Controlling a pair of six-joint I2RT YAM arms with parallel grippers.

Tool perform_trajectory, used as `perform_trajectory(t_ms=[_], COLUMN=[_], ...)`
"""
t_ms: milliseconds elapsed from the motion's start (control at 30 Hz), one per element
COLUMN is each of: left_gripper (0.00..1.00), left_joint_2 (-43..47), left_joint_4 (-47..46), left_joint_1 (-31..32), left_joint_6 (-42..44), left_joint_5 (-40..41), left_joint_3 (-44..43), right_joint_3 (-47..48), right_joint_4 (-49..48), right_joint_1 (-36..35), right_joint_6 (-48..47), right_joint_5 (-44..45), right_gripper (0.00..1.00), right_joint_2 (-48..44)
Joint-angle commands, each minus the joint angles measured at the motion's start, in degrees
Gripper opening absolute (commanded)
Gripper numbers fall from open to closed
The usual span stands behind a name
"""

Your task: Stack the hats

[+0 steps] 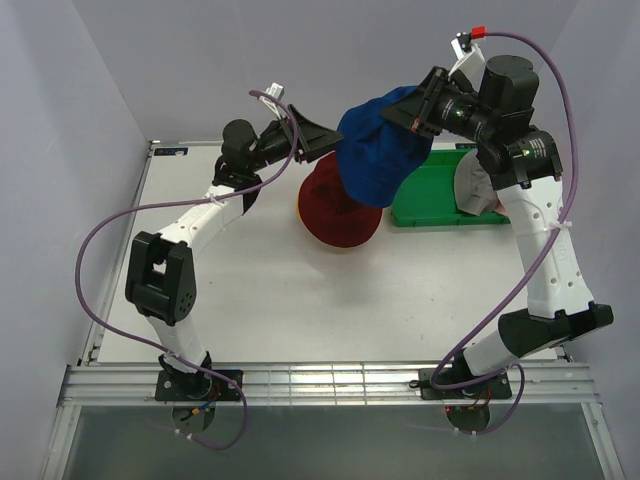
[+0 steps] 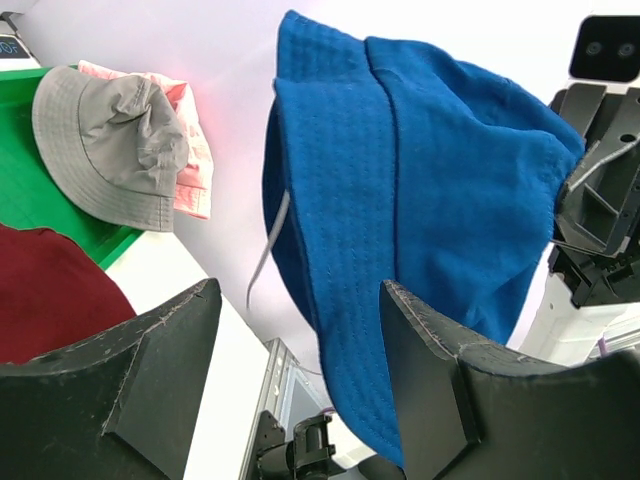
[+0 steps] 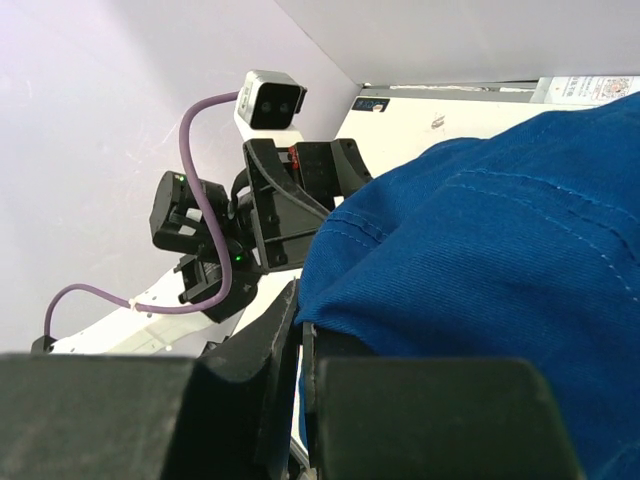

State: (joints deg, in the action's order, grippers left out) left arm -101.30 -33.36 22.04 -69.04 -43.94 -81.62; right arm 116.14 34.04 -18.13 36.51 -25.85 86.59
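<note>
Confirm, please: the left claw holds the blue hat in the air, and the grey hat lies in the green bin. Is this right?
Not quite. The right claw holds the blue hat, not the left: the right wrist view shows it shut on the fabric. The left claw is open. The grey hat does lie in the green bin.

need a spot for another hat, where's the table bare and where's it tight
Bare: the table from the dark red hat to the near edge. Crowded: the far side, where the blue hat hangs over that hat beside the green bin.
</note>
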Motion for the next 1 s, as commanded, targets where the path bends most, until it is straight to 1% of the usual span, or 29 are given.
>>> perform_trajectory(t_ms=[0,400,533,633,667,767,800,867,900,967], left_gripper=[0.75,0.72,0.69,0.64,0.58,0.45,0.35,0.25,0.17,0.12], left_joint_2=[0.0,-2.0,-2.7,-3.1,-3.2,-3.2,-3.3,-3.4,-3.5,-3.4], left_joint_4=[-2.0,-4.5,-5.0,-5.4,-5.6,-5.5,-5.6,-5.6,-5.7,-6.1], left_joint_1=[0.3,0.3,0.3,0.3,0.3,0.2,0.1,-0.2,-0.4,-1.1], left_joint_6=[-0.7,-3.7,-4.6,-5.0,-5.0,-4.8,-4.8,-4.8,-4.9,-5.0], left_joint_5=[0.2,-1.1,-1.6,-1.9,-1.9,-2.2,-2.3,-2.5,-2.6,-2.8], left_joint_3=[-3.1,-4.0,-4.4,-4.6,-4.6,-4.2,-4.1,-3.7,-3.1,-2.2], right_joint_3=[2.5,1.2,-1.1,-1.7,-1.7,-2.0,-2.4,-3.5,-4.1,-5.3], right_joint_4=[-2.8,-3.9,-5.3,-5.7,-5.6,-4.9,-4.9,-4.9,-5.2,-5.4], right_joint_1=[-0.2,-0.2,-0.2,-0.2,-0.2,-0.2,-0.2,-0.2,-0.3,-0.6], right_joint_6=[-0.3,-1.0,-1.0,-1.3,-1.4,-2.5,-2.8,-3.0,-3.2,-3.9], right_joint_5=[-0.2,-1.2,-1.2,-1.0,-0.8,0.2,0.3,0.4,0.5,1.1], right_gripper=[0.08,0.08,0.08,0.08,0.08,0.08,0.08,0.08,0.08,0.08], right_joint_2=[-2.1,0.6,0.4,0.6,0.8,1.2,1.3,1.5,1.5,1.6])
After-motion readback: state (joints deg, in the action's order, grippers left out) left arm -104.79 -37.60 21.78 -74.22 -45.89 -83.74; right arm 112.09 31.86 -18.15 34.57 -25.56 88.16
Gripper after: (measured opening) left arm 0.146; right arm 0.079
